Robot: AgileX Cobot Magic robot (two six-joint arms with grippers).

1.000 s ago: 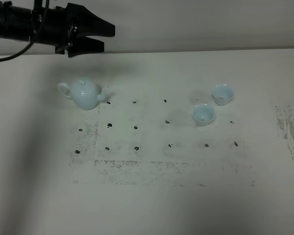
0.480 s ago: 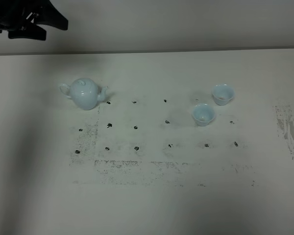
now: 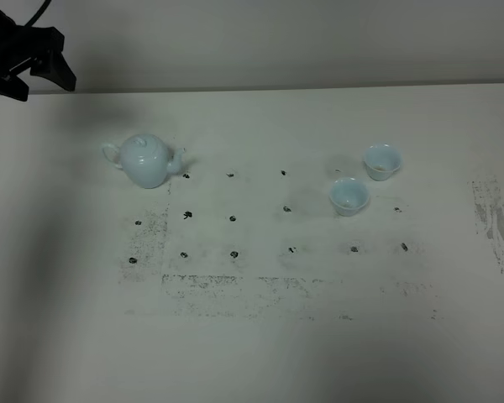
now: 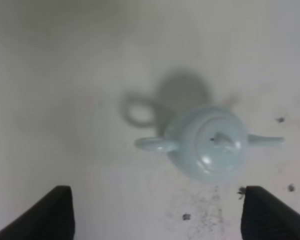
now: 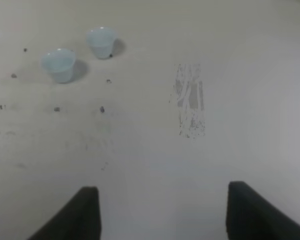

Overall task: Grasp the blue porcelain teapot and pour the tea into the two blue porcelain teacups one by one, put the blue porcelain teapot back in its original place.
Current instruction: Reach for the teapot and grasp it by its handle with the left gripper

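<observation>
Overhead view. Blue porcelain teapot [image 3: 147, 159] standing upright in the left half of the worktop [image 3: 260, 353], toward its far edge, spout pointing at the two blue porcelain teacups. The farther teacup [image 3: 381, 160] and the nearer teacup [image 3: 349, 196] stand just beside one another in the right half, well apart from the teapot. The left gripper [image 3: 44, 74] hangs over the far left corner, clear of the teapot and holding nothing. The right gripper is out of this view. Rows of dark marks [image 3: 233, 218] dot the worktop between teapot and cups.

Left wrist view. The teapot [image 4: 210, 150] is seen from above: pale blue-white, glossy and round, with loop handle, short curved spout and small knobbed lid in place. The left gripper [image 4: 157, 215] has its jaws spread wide and empty, and the teapot lies beyond them.

Right wrist view. Both teacups [image 5: 59, 64] [image 5: 101, 41] appear upright, small, handleless and flared at the rim; their contents cannot be told. The right gripper [image 5: 162, 215] likewise has its jaws parted around nothing, above a scuffed patch [image 5: 190, 100].

Step in hand, as judged: the teapot stands ungrasped. If no tea is poured, the next move calls for lowering the left jaws about the handle and closing firmly, since the glaze is probably slippery.
</observation>
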